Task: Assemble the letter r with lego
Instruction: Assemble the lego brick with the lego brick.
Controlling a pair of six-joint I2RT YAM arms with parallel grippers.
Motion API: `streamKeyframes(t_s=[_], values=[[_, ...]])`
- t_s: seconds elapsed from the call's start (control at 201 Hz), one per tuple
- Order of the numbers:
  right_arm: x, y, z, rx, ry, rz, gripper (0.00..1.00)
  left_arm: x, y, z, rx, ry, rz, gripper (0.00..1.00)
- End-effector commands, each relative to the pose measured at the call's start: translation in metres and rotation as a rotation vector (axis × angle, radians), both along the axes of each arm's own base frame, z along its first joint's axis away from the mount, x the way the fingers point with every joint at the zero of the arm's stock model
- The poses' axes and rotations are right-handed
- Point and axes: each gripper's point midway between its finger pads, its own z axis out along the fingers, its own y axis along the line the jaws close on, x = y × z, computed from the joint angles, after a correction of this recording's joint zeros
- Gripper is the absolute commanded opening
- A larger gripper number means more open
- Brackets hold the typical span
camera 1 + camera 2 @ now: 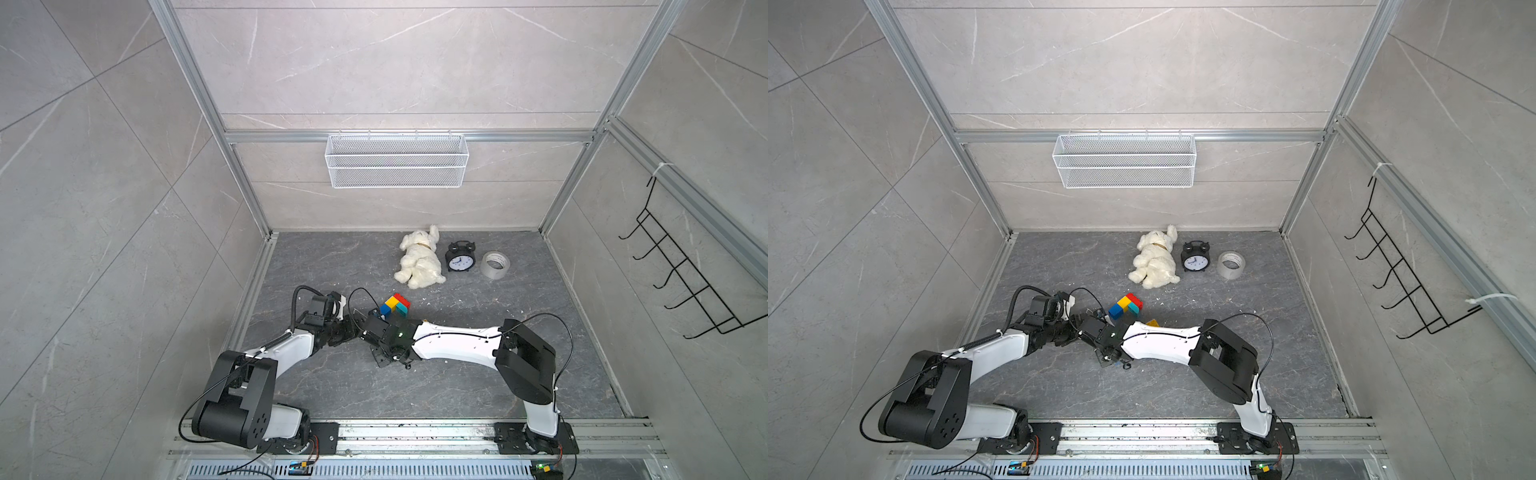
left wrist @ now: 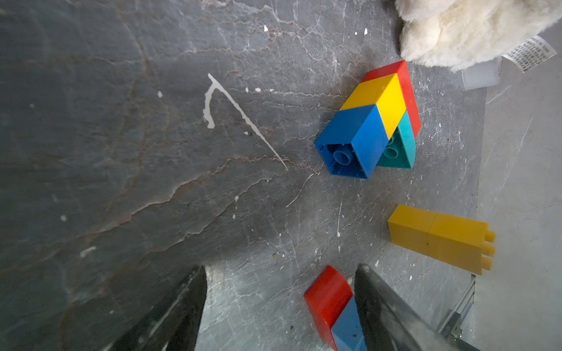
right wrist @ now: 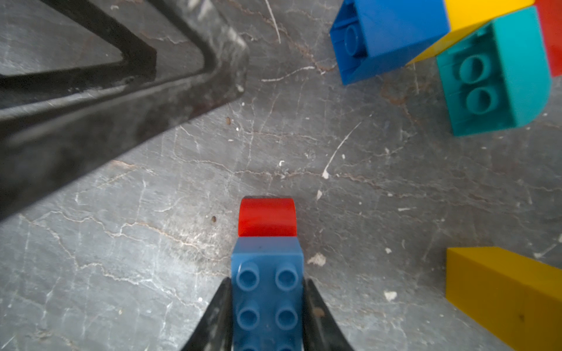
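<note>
Blue studded brick [image 3: 267,304] joined to a curved red brick [image 3: 267,217], pinched by the right tool [image 3: 267,282]; the left tool [image 2: 281,269] stands spread, the pair close beside one finger. On the grey surface [image 2: 121,152] lie a blue-yellow-red-teal lego cluster [image 2: 374,121], near the plush toy [image 2: 456,27], and two joined yellow bricks [image 2: 441,237].

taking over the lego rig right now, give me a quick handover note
The left pincer is open, empty, close by the held pair.
The right pincer is shut on a blue brick with a red curved brick joined to its end.
Done: a four-brick cluster (blue, yellow, red, teal) lies joined on the table near the plush toy; a joined yellow pair lies apart from it.
To do: probably add the held pair and the yellow pair to the cluster to finish the r.
</note>
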Motion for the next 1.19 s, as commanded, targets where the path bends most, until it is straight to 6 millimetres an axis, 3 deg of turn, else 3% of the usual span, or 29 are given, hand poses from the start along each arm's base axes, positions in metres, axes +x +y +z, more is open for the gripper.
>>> streamKeyframes(t_s=[0.0, 0.612, 1.06, 1.19], values=[[-0.047, -0.039, -0.069, -0.206, 0.237, 0.032, 0.27, 0.009, -0.006, 0.013, -0.018, -0.045, -0.021, 0.79], [-0.049, -0.029, -0.088, -0.268, 0.305, 0.058, 0.25, 0.006, -0.005, 0.01, -0.012, -0.042, -0.022, 0.79], [-0.035, -0.002, -0.084, -0.225, 0.268, 0.079, 0.23, 0.006, -0.002, 0.009, 0.001, -0.034, -0.016, 0.79], [-0.025, 0.001, -0.068, -0.202, 0.206, 0.084, 0.22, 0.005, -0.002, 0.013, 0.005, -0.034, -0.016, 0.79]])
